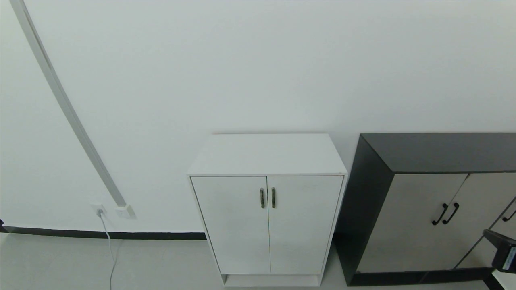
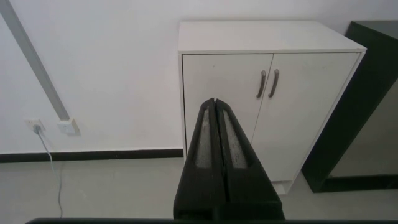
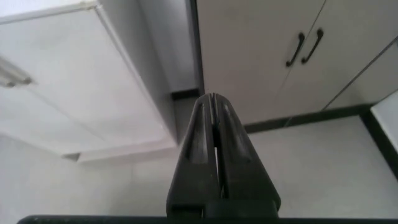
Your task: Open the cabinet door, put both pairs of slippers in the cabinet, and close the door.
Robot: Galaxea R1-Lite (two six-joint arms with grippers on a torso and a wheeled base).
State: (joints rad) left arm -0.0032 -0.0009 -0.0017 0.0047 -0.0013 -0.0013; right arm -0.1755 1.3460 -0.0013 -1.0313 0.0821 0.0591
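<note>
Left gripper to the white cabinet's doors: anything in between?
Nothing. In the left wrist view the shut left gripper faces the white cabinet, doors closed, across bare grey floor.

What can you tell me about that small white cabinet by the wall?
The white cabinet is a plain box, seemingly of laminated board, with a flat top. Its two doors are shut, meeting at the middle, each with a slim upright dark handle beside the seam. A low recess runs under them. It stands upright on the floor, back to the wall, close beside a dark cabinet.
</note>
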